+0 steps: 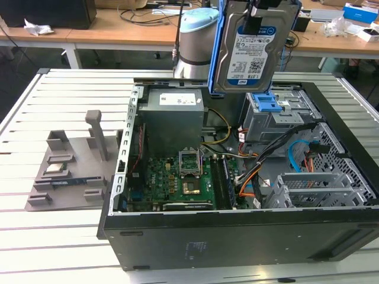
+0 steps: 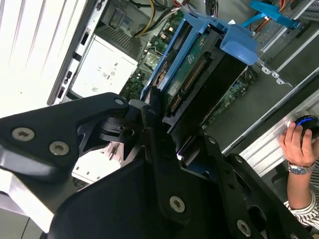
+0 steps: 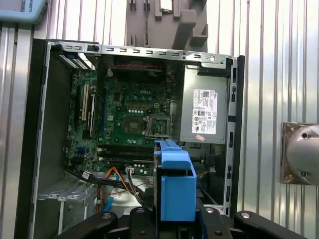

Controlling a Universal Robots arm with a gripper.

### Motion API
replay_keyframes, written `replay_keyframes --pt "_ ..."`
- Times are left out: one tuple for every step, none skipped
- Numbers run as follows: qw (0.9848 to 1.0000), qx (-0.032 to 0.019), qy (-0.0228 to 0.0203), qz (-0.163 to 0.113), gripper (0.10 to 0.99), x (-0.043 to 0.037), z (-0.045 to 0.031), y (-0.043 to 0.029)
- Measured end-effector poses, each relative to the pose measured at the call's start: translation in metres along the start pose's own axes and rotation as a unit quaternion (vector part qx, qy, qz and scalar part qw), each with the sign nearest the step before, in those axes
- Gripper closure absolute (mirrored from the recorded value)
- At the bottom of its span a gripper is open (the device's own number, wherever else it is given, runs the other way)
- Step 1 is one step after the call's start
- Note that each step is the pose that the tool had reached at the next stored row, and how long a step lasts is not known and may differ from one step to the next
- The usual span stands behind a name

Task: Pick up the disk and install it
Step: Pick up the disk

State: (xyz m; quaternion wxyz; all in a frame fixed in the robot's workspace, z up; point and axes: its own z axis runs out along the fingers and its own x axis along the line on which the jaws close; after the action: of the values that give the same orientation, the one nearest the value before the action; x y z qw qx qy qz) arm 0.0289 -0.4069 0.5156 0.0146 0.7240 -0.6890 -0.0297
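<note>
The disk, a silver-grey drive with a blue-and-white label and a blue carrier frame, hangs upright in the air above the open computer case. My gripper is shut on its upper edge. The disk's lower edge sits just over the blue latch of the grey drive cage. In the second wrist view the disk shows edge-on between my black fingers. In the first wrist view the blue carrier juts out from my gripper over the case.
Inside the case lie the motherboard, the grey power-supply box and loose orange and blue cables. A grey fixture stands on the slatted table at the exterior view's left. A person's hand rests beside the table.
</note>
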Motion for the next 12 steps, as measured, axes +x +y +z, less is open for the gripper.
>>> replay_keyframes --pt "1.0000 0.0000 0.0000 0.000 0.722 0.0011 0.0000 0.0000" --pt "1.0000 0.0000 0.0000 0.000 0.722 0.0053 0.0000 0.0003" --pt "1.0000 0.0000 0.0000 0.000 0.722 0.0067 -0.0001 0.0003" --pt "1.0000 0.0000 0.0000 0.000 0.722 0.0082 -0.0001 0.0004" --pt "1.0000 0.0000 0.0000 0.000 0.722 0.0119 -0.0001 0.0006" --pt "1.0000 0.0000 0.0000 0.000 0.722 0.0134 -0.0001 0.0007" --pt "1.0000 0.0000 0.0000 0.000 0.722 0.0155 -0.0002 0.0008" --pt "1.0000 0.0000 -0.0001 0.000 0.722 0.0181 -0.0001 0.0009" --pt "1.0000 0.0000 0.0000 0.000 0.722 0.0200 -0.0002 0.0010" --pt "1.0000 0.0000 0.0000 0.000 0.722 0.0228 -0.0002 0.0011" --pt "1.0000 0.0000 0.0000 0.000 0.722 0.0246 -0.0002 0.0012" --pt "1.0000 0.0000 -0.0001 0.000 0.722 0.0283 -0.0002 0.0014"
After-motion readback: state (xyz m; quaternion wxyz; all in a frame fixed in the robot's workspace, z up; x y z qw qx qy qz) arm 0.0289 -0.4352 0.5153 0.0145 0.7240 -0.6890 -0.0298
